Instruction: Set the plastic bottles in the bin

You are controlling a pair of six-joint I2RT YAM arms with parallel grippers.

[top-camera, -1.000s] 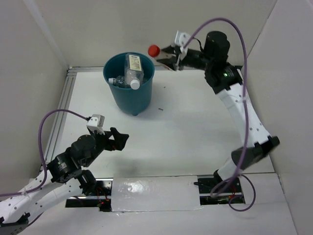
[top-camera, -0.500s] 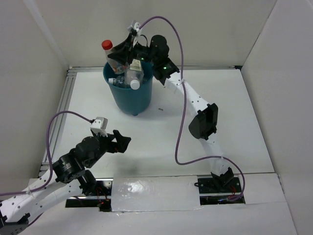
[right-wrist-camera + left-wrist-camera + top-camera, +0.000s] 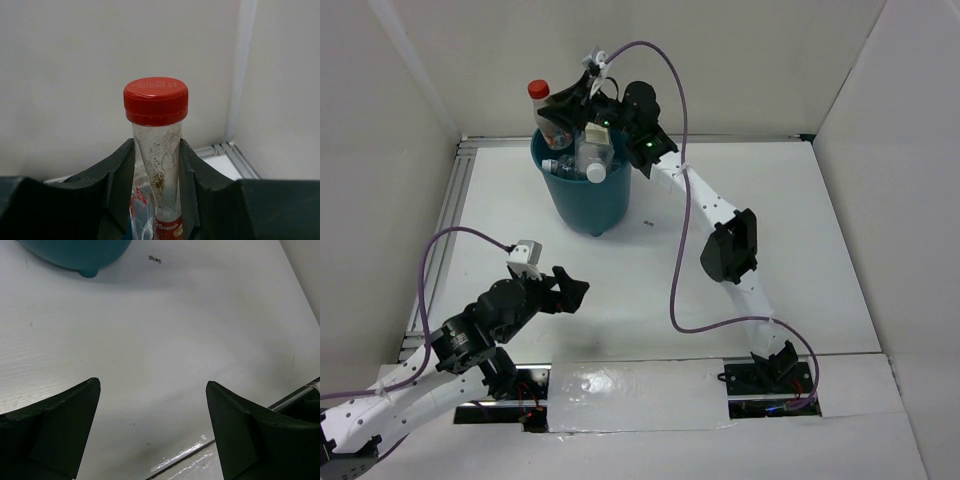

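Note:
The teal bin (image 3: 590, 195) stands at the back left of the table and holds several clear bottles, one with a white cap (image 3: 596, 173). My right gripper (image 3: 565, 108) is shut on the red-capped bottle (image 3: 544, 104) and holds it over the bin's far left rim. In the right wrist view the bottle (image 3: 156, 150) is squeezed between the fingers (image 3: 117, 175), its red cap above them. My left gripper (image 3: 570, 290) is open and empty, low over the table in front of the bin. The bin's base (image 3: 75, 252) shows in the left wrist view.
White walls close in the table at the back and both sides. A metal rail (image 3: 455, 200) runs along the left edge. A small dark speck (image 3: 648, 222) lies on the table right of the bin.
My right arm swung left from the back right, carrying the red-capped bottle to above the bin's far left rim. The left gripper shifted slightly.

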